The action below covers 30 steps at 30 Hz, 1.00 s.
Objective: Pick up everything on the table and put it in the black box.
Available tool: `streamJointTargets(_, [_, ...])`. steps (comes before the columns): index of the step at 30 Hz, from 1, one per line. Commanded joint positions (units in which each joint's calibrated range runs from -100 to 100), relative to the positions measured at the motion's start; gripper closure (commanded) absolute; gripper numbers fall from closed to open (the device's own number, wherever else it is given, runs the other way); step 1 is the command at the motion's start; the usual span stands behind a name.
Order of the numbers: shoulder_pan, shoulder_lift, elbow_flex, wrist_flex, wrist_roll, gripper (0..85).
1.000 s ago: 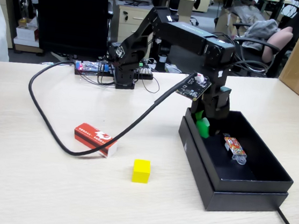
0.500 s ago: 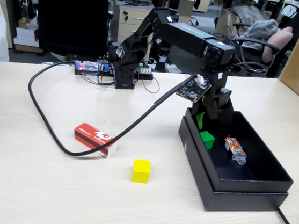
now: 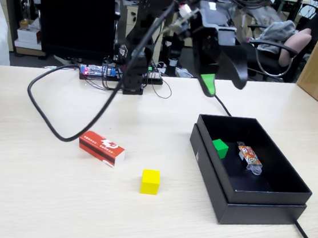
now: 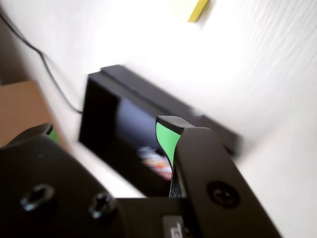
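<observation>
The small green cube (image 3: 220, 148) is seen lying inside the shallow matte black box (image 3: 265, 197), toward its far-left corner, just beside a small colourful packet with a clear end (image 3: 250, 157) — so two of the four items can be judged as delivered. Two are left out on the light beige wood-grain table (image 3: 35, 197): the yellow cube (image 3: 150, 182) sits near the front, left of the box, and the flat red-and-white rectangular box (image 3: 101, 147) lies farther left and slightly farther back, well apart from the black box. The gripper (image 3: 223, 86) is held high above the table, beyond the box's far edge, nothing gripped between its jaws; they are spread wide, a green-faced fingertip (image 3: 208, 83) on the left and a curved black jaw on the right. In the blurred wrist view, the same green pad (image 4: 167, 140) is seen over the box with a clear gap beside it. That raised, emptied pose is judged to clear the box walls for a swing toward the yellow cube.
</observation>
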Motion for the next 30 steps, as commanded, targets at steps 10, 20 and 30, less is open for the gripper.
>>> streamJointTargets(10, [-12.89,-7.36,-22.37,5.63,-2.74,40.2])
streamJointTargets(20, [-18.85,-5.18,-33.61,11.41,-2.78,40.0])
streamJointTargets(30, [-20.07,-0.47,-38.51,15.30,2.78,38.8])
